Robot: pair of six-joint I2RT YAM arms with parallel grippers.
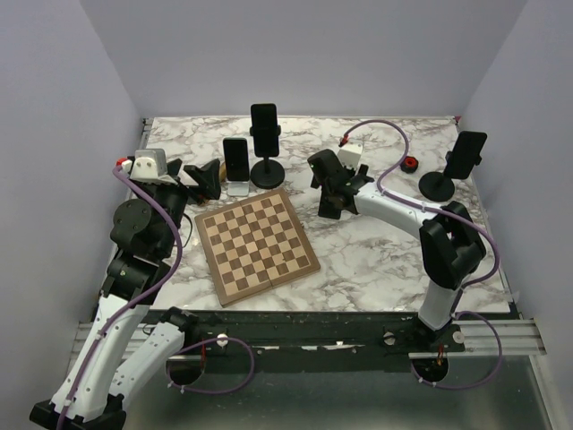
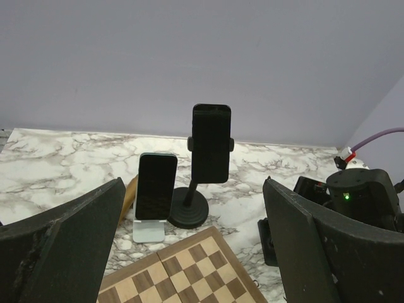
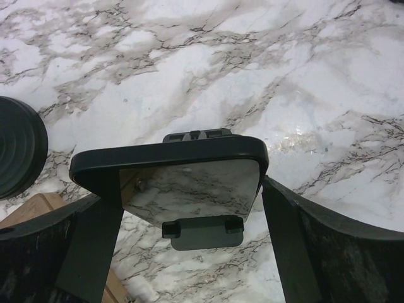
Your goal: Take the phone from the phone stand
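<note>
chessboard [image 1: 257, 247] before phone stand [image 1: 238, 189], black holder [image 1: 266, 148] adjacent

The left arm [image 1: 125, 278] and right arm [image 1: 394, 212] pair white link shells with black joint housings. A purple cable [image 1: 376, 122] with a red connector [image 1: 344, 141] follows each. Fingers [image 2: 63, 252] are matte black wedges. One housing carries a green LED [image 2: 346, 196].

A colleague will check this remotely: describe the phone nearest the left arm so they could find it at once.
Find the chessboard; two phones stand just behind its far edge. It is the left phone, leaning on a low pale stand, whereas its neighbour is clamped high on a black round-based stand.
</note>
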